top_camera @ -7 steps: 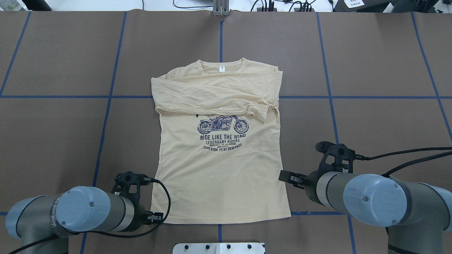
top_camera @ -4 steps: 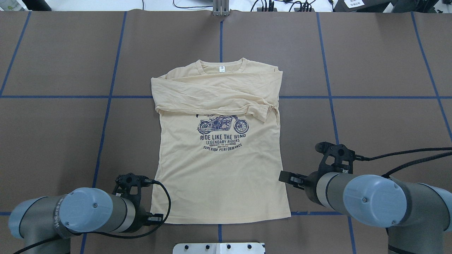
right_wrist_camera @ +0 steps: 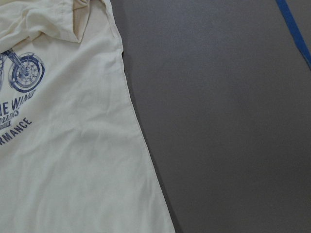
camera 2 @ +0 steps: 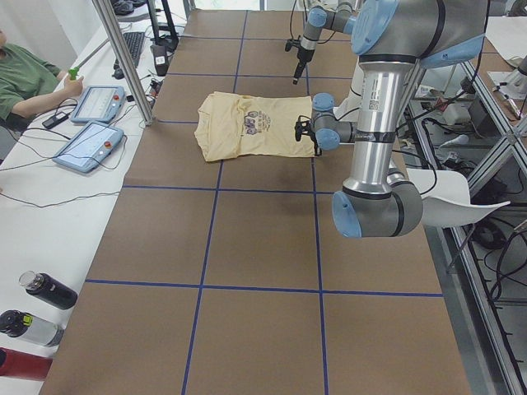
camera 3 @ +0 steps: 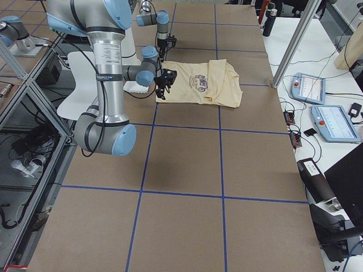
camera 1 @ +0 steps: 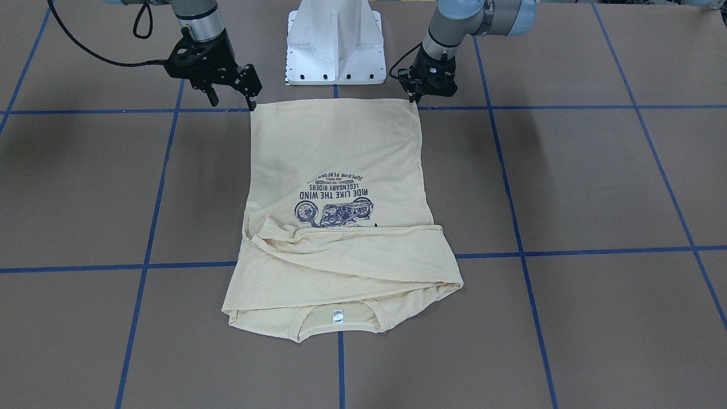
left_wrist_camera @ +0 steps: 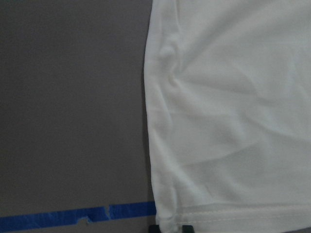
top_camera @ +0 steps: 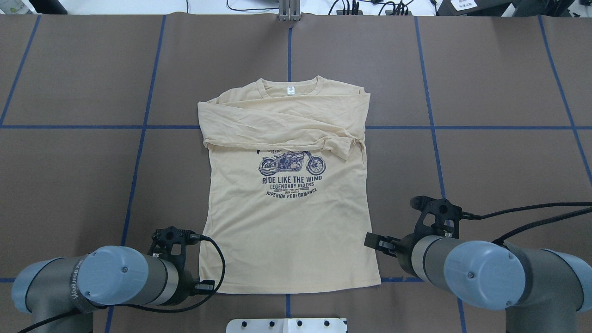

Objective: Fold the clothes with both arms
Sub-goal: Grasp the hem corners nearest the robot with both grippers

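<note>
Pale cream-yellow long-sleeved T-shirt (top_camera: pixel 286 222) lies flat mid-table, with open brown table (top_camera: pixel 69 185) on every side. Right gripper (camera 1: pixel 233 105) hangs with fingers spread beside one hem corner. Left gripper (camera 1: pixel 411 97) sits at the other corner; its fingers are nearly closed.

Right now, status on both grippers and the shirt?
Right gripper open, at hem corner. Left gripper at other hem corner, jaws nearly closed. T-shirt flat, sleeves folded across chest. Nothing seen blocking the hem.

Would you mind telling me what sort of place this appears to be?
Probably a robotics lab workcell: a brown tabletop gridded with blue tape lines, a grey jointed left arm and right arm flanking a white pedestal, and grey touchscreen control pendants on a white side bench.
</note>
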Controlling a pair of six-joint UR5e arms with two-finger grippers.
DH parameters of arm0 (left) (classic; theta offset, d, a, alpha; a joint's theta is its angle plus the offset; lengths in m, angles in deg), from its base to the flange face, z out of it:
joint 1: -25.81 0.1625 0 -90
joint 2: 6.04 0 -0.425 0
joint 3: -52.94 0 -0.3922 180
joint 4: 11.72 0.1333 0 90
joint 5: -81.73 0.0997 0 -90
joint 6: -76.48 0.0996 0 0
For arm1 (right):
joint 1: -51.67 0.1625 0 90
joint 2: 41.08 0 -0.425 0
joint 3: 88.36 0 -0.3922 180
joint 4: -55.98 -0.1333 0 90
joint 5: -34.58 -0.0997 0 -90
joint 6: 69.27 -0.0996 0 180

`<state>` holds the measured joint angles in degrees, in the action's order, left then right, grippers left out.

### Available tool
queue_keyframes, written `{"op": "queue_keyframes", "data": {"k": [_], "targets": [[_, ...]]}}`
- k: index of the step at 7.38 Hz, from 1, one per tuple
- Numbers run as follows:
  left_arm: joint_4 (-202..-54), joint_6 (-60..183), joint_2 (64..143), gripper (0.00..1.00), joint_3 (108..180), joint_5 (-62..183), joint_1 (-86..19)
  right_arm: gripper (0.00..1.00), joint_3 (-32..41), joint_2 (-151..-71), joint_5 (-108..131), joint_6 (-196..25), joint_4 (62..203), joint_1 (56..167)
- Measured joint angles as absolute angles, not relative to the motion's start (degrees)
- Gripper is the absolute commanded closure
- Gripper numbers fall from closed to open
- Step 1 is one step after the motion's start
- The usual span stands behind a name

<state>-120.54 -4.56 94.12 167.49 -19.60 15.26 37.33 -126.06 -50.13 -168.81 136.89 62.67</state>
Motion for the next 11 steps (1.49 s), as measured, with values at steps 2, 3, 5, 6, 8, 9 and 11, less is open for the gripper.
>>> {"op": "queue_keyframes", "data": {"k": [2, 3, 5, 6, 8, 9, 11], "targets": [[-120.53, -4.7, 94.32, 1.0, 167.75, -19.73, 15.26, 0.49, 36.32, -126.07, -45.69, -173.15, 136.76, 58.97], [-120.53, -4.72, 94.38, 1.0, 167.78, -19.83, 15.26, 0.52, 35.69, -126.02, -43.38, -175.24, 136.59, 57.22], [-120.53, -4.73, 94.41, 1.0, 167.87, -19.96, 15.25, 0.53, 33.9, -125.63, -39.98, -177.97, 136.4, 54.45], [-120.53, -4.75, 94.42, 1.0, 167.89, -20.01, 15.24, 0.53, 32.87, -125.47, -38.66, -178.81, 136.35, 53.23], [-120.53, -4.75, 94.46, 1.0, 167.96, -20.04, 15.23, 0.52, 31.88, -125.54, -36.6, -180.81, 136.03, 50.66], [-120.53, -4.75, 94.42, 1.0, 168.11, -20.04, 15.18, 0.53, 31.46, -125.46, -35.78, -181.39, 135.93, 49.63], [-120.46, -4.8, 94.21, 1.0, 169.02, -19.99, 15.07, 0.62, 30.7, -125.25, -34.89, -181.85, 135.88, 48.74]]}}
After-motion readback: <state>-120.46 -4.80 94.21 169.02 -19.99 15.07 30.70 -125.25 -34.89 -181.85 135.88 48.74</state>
